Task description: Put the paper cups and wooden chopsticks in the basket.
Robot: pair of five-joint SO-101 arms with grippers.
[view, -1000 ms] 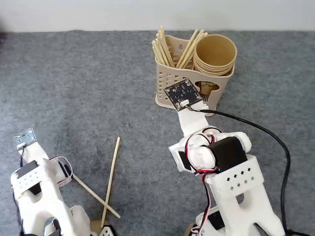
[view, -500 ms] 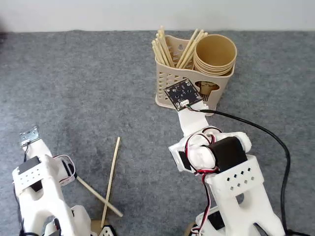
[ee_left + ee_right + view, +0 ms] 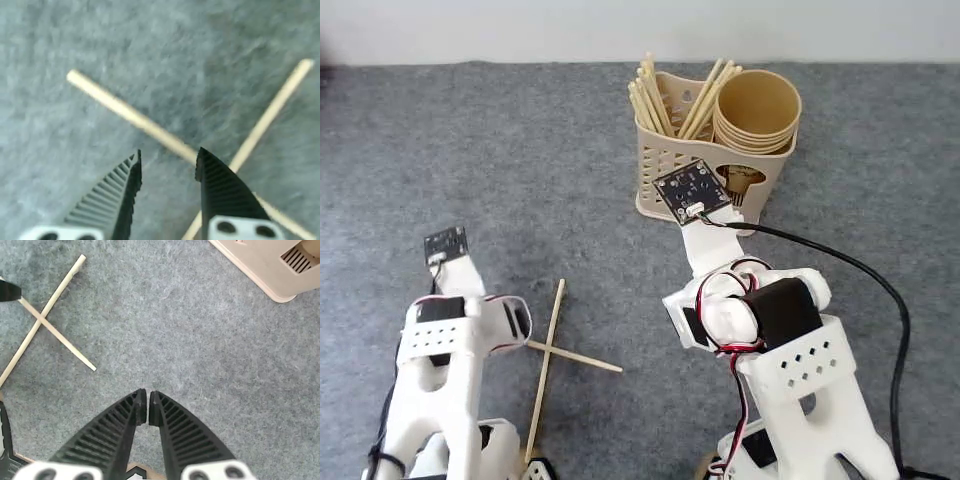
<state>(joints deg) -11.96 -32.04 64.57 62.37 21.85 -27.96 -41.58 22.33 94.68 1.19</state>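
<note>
The basket [image 3: 665, 165], a beige slotted container, was located at the far side of the grey carpet [image 3: 500, 150]. A nested stack of paper cups [image 3: 757, 105] was seated upright in its right-hand part as seen in the high view. A bundle of wooden chopsticks [image 3: 655, 95] was stood on end in the other part, with the tips fanned out above the rim.

Two chopsticks were left outside the basket, well apart from it on the carpet. The longer loose chopstick [image 3: 555, 316] was crossed by the shorter loose chopstick [image 3: 585, 360].

The left gripper [image 3: 168, 155] was positioned low over the crossing with its jaws spread. The shorter loose chopstick was seen to run between the fingertips and under one of them, but was not clamped.

The right gripper [image 3: 148, 395] was held over bare carpet near the basket, with its jaws pressed together on nothing.
</note>
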